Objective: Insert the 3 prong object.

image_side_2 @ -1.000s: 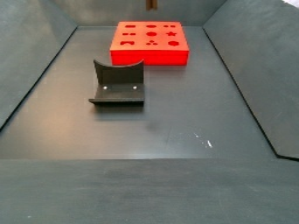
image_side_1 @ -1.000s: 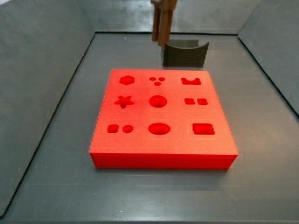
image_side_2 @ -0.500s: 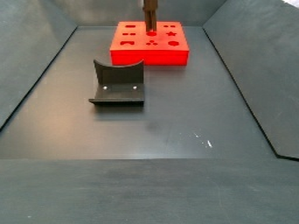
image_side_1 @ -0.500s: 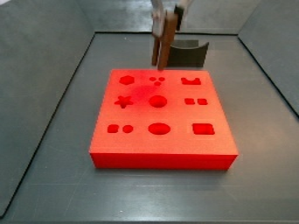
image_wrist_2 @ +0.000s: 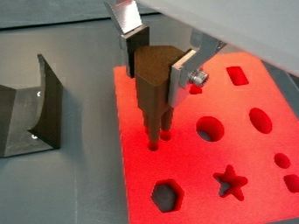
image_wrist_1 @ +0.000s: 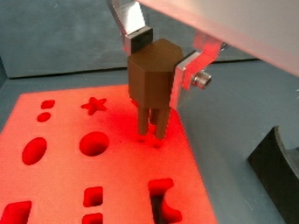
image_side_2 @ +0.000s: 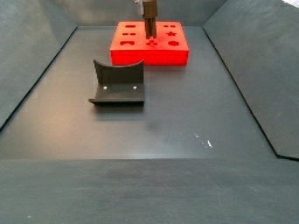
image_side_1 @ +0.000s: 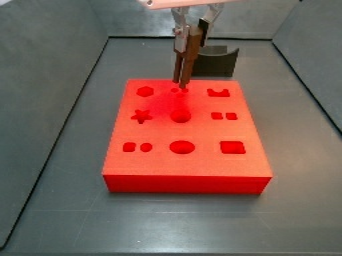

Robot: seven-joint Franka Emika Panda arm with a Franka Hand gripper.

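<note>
Your gripper (image_wrist_1: 158, 61) clamps the 3 prong object (image_wrist_1: 152, 87) upright over the red block (image_side_1: 187, 135), prongs down at their matching holes, apparently ready for pressing in.

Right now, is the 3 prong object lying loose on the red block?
No. In a wrist view the 3 prong object stands upright, clamped in the tool, its prongs at a hole in the red block.

Gripper (image_wrist_2: 160, 63): closed on the 3 prong object (image_wrist_2: 155, 87), above the red block (image_wrist_2: 251, 150).
Prongs: at the block's small holes.
Fixture (image_wrist_2: 30, 109): beside the block.
</note>
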